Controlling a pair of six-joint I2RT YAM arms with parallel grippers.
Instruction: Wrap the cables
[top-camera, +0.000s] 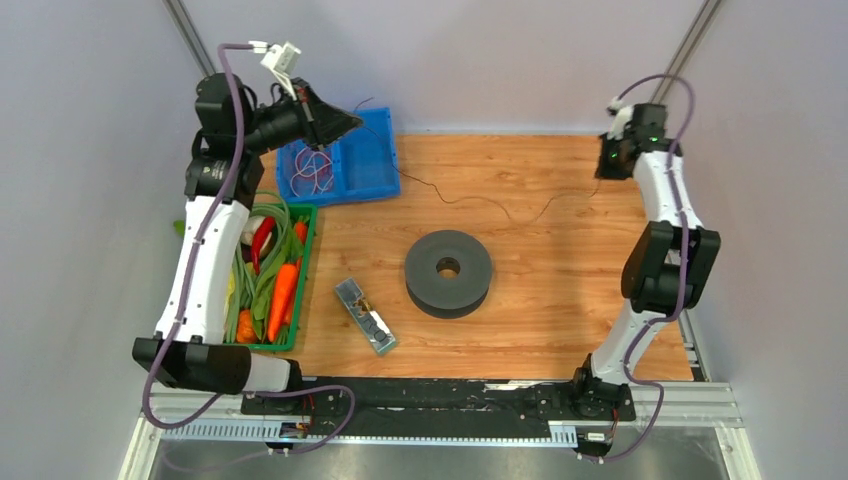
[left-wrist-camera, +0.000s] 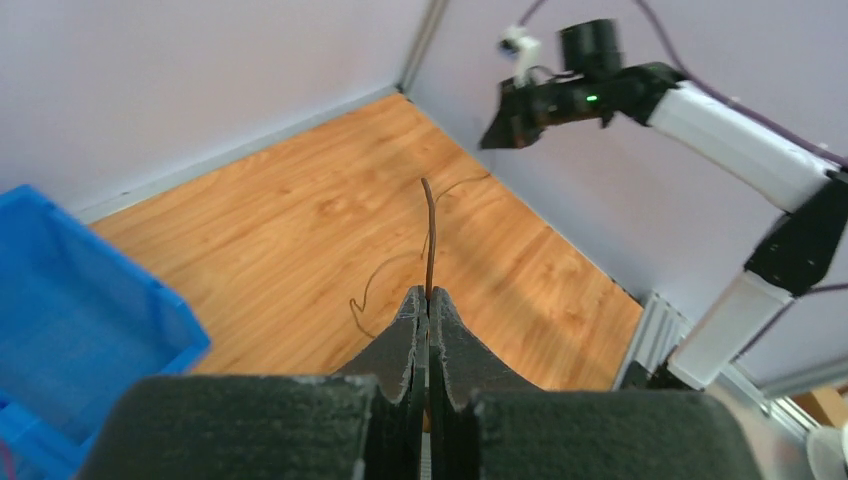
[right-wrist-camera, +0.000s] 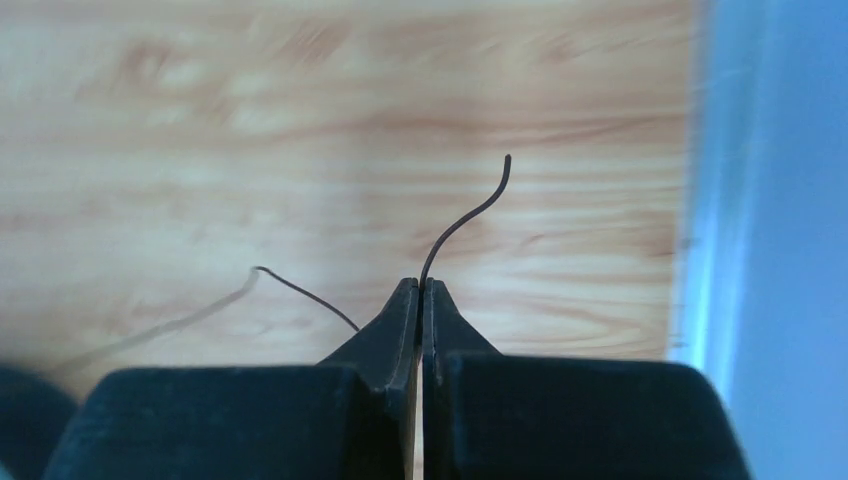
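Note:
A thin black cable runs slack across the far part of the wooden table from my left gripper to my right gripper. Both grippers are raised and shut on its ends. In the left wrist view the cable sticks out past the closed fingertips of the left gripper. In the right wrist view a short curved end of the cable rises from the closed tips of the right gripper, and the rest trails left. A dark grey spool lies flat mid-table, apart from the cable.
A blue bin with loose wires stands at the back left under my left gripper. A green crate of vegetables is at the left. A small clear box lies in front of the spool. Walls close the back and sides.

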